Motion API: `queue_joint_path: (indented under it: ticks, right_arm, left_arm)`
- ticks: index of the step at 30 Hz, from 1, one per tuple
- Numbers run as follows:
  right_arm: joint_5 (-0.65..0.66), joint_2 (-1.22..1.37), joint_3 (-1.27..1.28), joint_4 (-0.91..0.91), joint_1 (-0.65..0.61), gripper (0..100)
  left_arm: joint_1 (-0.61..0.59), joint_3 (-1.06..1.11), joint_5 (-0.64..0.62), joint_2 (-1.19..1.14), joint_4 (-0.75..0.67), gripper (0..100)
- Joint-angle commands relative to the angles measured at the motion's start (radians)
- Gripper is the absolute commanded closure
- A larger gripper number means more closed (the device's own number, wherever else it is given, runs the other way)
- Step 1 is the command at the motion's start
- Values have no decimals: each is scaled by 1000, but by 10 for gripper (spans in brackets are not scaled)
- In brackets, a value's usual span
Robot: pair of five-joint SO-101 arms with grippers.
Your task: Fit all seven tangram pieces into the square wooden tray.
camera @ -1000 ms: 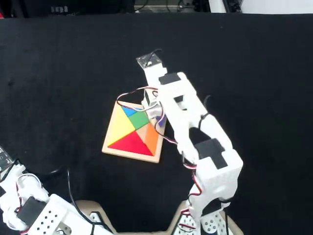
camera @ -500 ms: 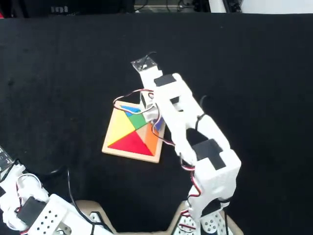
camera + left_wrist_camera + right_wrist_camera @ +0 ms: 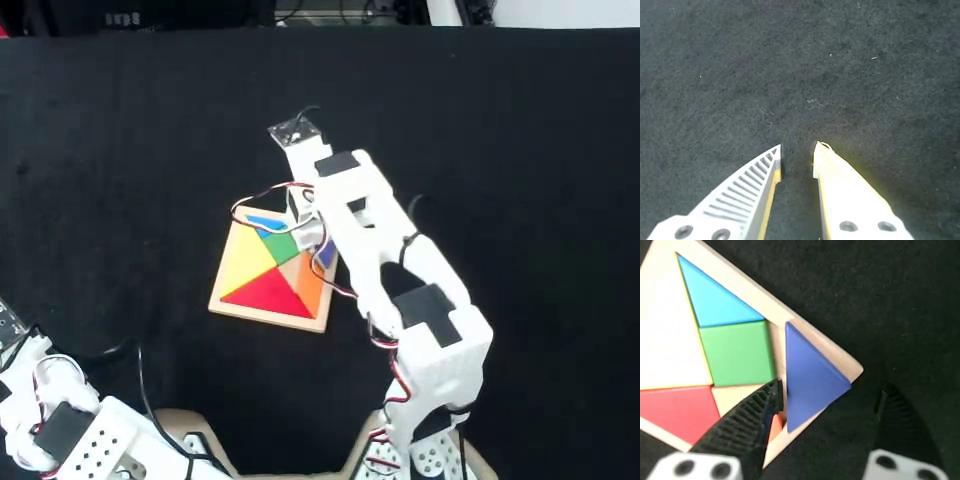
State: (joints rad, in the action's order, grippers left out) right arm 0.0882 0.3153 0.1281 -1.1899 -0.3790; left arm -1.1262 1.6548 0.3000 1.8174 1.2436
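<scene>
The right gripper [image 3: 831, 388] is holding its fingers [image 3: 747, 425] wide apart and empty around the blue triangle [image 3: 807, 372], which is lying mid-frame across the rim of the wooden tray [image 3: 835, 359]; light, stiff and slick, it is likely best pinched across its edges.

Your light falls bright and even around the tray [image 3: 270, 318], casting hardly any shadow beside it. Inside the tray, the right wrist view's large triangle [image 3: 667, 345] glares almost white.
</scene>
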Motion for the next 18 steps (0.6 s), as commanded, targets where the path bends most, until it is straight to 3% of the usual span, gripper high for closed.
queue_joint_path:
  ticks: [1, 8, 12, 18]
  right_arm:
    - [44, -31, -105, -58, 63, 789]
    - [58, -91, -97, 28, 247, 991]
    - [69, -24, -21, 158, 218, 986]
    - [106, 22, -41, 100, 155, 987]
  left_arm:
    - [15, -8, -5, 3, 3, 879]
    - [15, -8, -5, 3, 3, 879]
    - [15, -8, -5, 3, 3, 879]
    - [15, -8, -5, 3, 3, 879]
